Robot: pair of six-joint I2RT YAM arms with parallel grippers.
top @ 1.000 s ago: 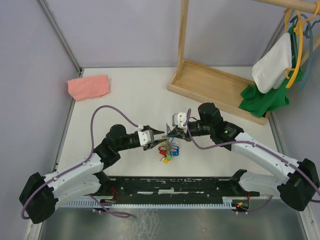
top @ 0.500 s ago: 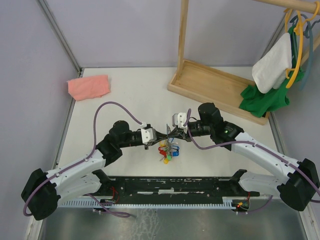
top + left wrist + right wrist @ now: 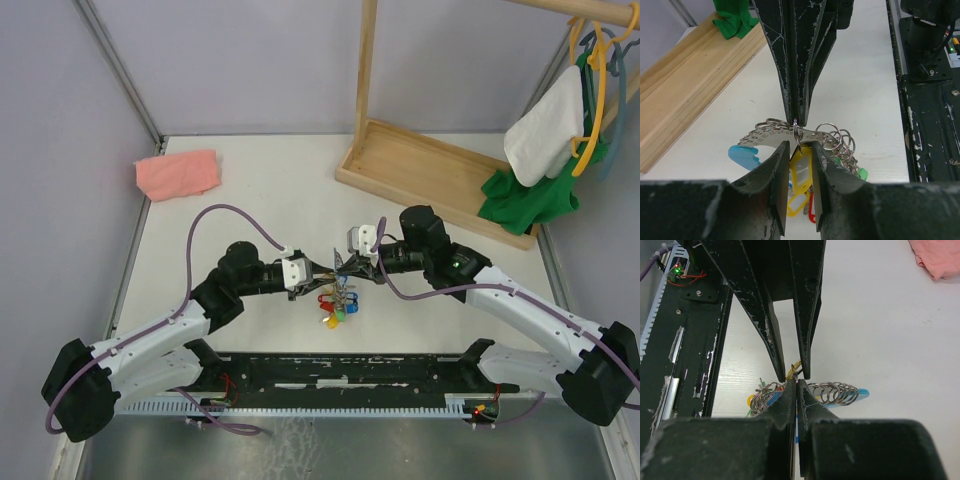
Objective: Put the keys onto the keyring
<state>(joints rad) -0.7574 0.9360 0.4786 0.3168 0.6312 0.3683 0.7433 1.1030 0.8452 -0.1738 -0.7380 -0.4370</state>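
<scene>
The keyring bunch (image 3: 338, 302) hangs between my two grippers, well above the table. In the left wrist view its grey curved piece (image 3: 771, 135) carries several small rings, with the light-blue tag (image 3: 742, 156) at left and a green-head key (image 3: 860, 173) at right. My left gripper (image 3: 800, 146) is closing on the yellow-head key (image 3: 800, 167), which hangs from a small ring. My right gripper (image 3: 796, 381) is shut on that small ring (image 3: 797, 131), tip to tip with the left gripper (image 3: 323, 272). The right gripper (image 3: 343, 266) sits just right of it.
A wooden rack base (image 3: 430, 175) lies at the back right, with its upright post (image 3: 366, 60). Green and white cloths (image 3: 545, 150) hang at the far right. A pink cloth (image 3: 178, 173) lies at the back left. The black base rail (image 3: 340, 370) runs along the near edge.
My left gripper has moved a little right, closer to the right gripper's tips. The bunch still hangs between them, in about the same place.
</scene>
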